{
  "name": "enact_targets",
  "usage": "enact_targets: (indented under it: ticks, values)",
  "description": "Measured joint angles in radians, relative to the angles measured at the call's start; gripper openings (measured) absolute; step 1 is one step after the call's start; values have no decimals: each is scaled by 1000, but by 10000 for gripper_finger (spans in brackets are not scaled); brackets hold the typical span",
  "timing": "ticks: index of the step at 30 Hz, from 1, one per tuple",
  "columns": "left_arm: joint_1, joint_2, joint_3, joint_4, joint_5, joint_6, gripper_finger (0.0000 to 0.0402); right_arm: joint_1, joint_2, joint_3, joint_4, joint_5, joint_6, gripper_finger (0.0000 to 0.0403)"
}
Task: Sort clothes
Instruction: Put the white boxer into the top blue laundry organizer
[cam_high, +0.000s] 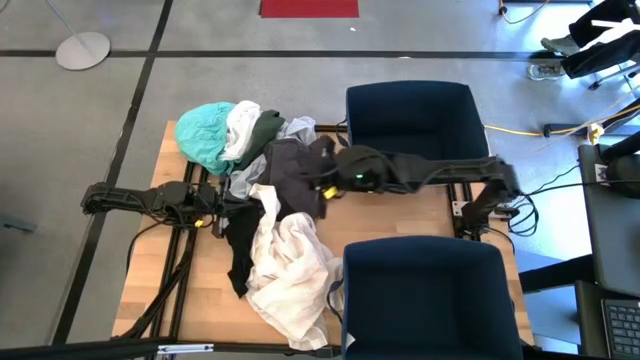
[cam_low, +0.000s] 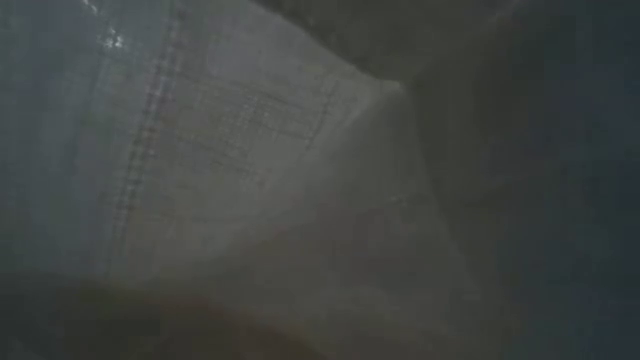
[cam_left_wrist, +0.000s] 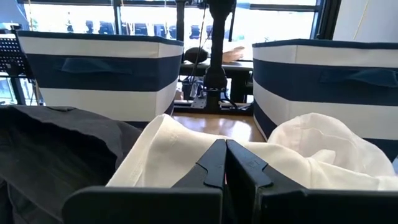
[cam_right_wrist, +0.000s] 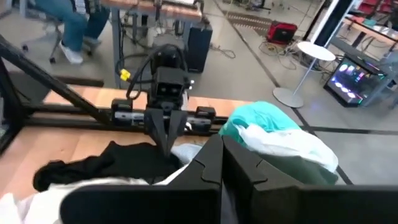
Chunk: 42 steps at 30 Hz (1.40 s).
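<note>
High view: the clothes (cam_high: 270, 200) lie heaped on the wooden table (cam_high: 410, 215), running from upper left of the frame down to lower centre. Teal garment (cam_high: 205, 135) at the top-left end of the heap, white garment (cam_high: 240, 125) and dark green garment (cam_high: 265, 130) just beside it, dark grey garment (cam_high: 290, 165) in the middle, black garment (cam_high: 240, 245) and cream garment (cam_high: 290, 270) toward the bottom.

Two navy bins: one (cam_high: 412, 118) at upper centre-right, one (cam_high: 425, 295) at lower centre-right.

Left claw (cam_high: 215, 208) sits at the heap's left edge, centre-left of frame. Left wrist view: its fingers (cam_left_wrist: 214, 163) clenched together, nothing between them, cream fabric directly ahead.

Right claw (cam_high: 322, 188) reaches in from the right over the dark grey garment. Right wrist view: fingers (cam_right_wrist: 214, 158) pressed together, no cloth seen in them.

Low view: filled by pale fabric (cam_low: 250, 180) against the lens.
</note>
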Motion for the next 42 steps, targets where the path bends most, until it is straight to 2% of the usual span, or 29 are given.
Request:
enact_targets:
  ticks: [3,6,11,16,21,24,32,42]
  values:
    - [0,0,0,0,0,0,0,0,72,62,-12,-5,-22,8]
    - [0,1,0,0,0,0,0,0,128,84,-19,-25,-43,26]
    - [0,5,0,0,-3,8,0,0,199,86,-8,-89,-50,99]
    - [0,5,0,0,-7,38,0,0,264,85,-11,-96,-88,178]
    - [0,5,0,0,-7,45,0,0,314,85,-11,-96,-143,227]
    - [0,5,0,0,-7,45,0,1,333,85,-18,-120,-220,238]
    - [0,5,0,0,-7,45,0,2,361,85,-32,-307,-434,240]
    - [0,6,0,0,-7,51,0,1,426,74,27,-296,-499,240]
